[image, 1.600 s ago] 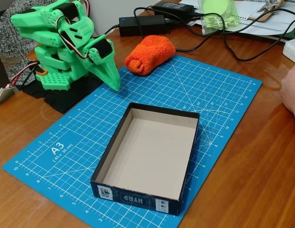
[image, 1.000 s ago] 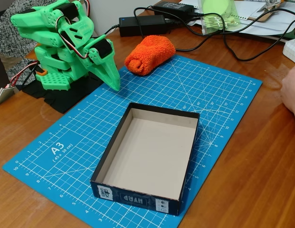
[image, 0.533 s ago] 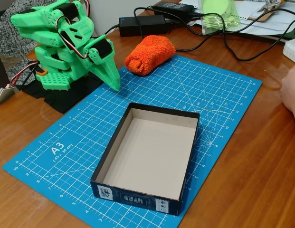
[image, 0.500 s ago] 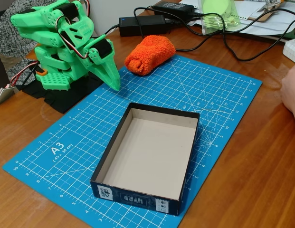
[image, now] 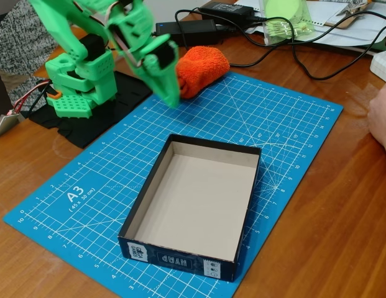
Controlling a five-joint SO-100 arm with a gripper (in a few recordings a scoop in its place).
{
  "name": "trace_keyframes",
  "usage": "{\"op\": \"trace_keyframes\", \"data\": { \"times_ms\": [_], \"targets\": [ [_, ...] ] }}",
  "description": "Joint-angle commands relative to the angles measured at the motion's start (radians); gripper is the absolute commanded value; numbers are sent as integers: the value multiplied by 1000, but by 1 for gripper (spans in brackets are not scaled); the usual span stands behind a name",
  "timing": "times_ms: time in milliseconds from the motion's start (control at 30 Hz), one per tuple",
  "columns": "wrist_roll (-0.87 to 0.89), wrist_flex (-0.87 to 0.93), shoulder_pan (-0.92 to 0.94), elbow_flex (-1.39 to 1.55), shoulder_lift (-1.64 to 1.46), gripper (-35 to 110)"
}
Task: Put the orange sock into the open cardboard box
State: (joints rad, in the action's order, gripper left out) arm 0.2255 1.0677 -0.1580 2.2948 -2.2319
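The orange sock, a fluffy rolled bundle, lies at the far edge of the blue cutting mat. My green gripper hangs in front of the sock's left end, hiding part of it, with its fingers together and nothing between them. The open cardboard box with dark outer walls and a beige inside sits in the middle of the mat, nearer the camera than the sock. The box holds nothing.
The blue A3 cutting mat covers the wooden table. Black power bricks and cables run behind the sock. A person's hand rests at the right edge. My arm's base stands at the left on a black pad.
My arm has risen from its folded pose and swung right, bringing the gripper from the mat's left edge up to the sock's left end. Sock and box have not moved.
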Motion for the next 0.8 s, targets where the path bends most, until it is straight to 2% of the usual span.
{"op": "trace_keyframes", "data": {
  "times_ms": [0,233,300,400,533,667,767],
  "targets": [
    [49,158,-110,-281,104,0],
    [144,517,-360,-618,57,1],
    [135,578,-377,-699,64,10],
    [161,588,-383,-712,60,23],
    [227,588,-462,-624,67,29],
    [222,566,-494,-557,106,26],
    [253,474,-540,-407,103,28]
  ]
}}
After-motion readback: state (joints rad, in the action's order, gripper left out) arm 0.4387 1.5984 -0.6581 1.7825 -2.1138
